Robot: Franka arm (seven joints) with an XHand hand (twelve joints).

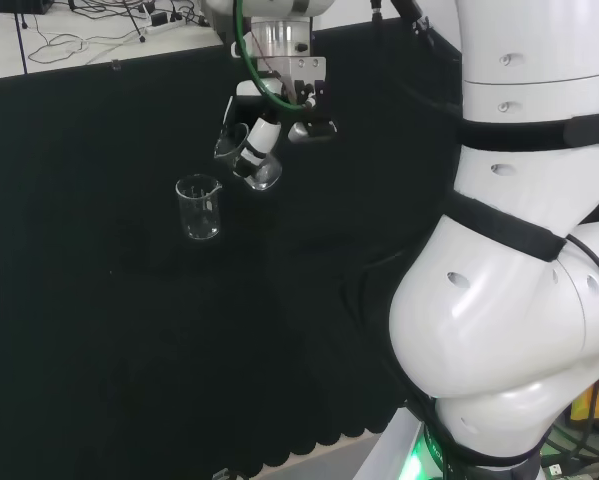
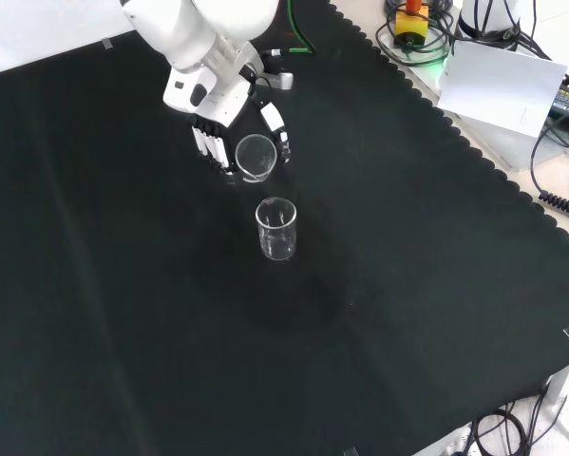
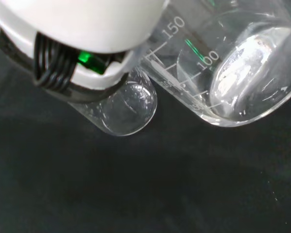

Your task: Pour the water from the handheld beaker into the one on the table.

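My hand (image 1: 262, 135) (image 2: 211, 133) hangs above the cloth with its fingers curled round a clear glass beaker (image 1: 247, 158) (image 2: 255, 157). That beaker is tilted, its mouth turned toward a second clear beaker (image 1: 199, 207) (image 2: 276, 229) standing upright on the cloth just beside and below it. In the wrist view the held beaker (image 3: 232, 73) is close and large with printed graduation marks, and the standing beaker (image 3: 126, 107) shows past a white part of the hand (image 3: 77, 29). I cannot tell how much water either one holds.
Black cloth (image 2: 123, 313) covers the bench around both beakers. Its scalloped edge (image 2: 474, 161) runs along the right of the front view, with cables and a white box (image 2: 502, 85) beyond. The arm's white links (image 1: 519, 250) stand at the right of the head view.
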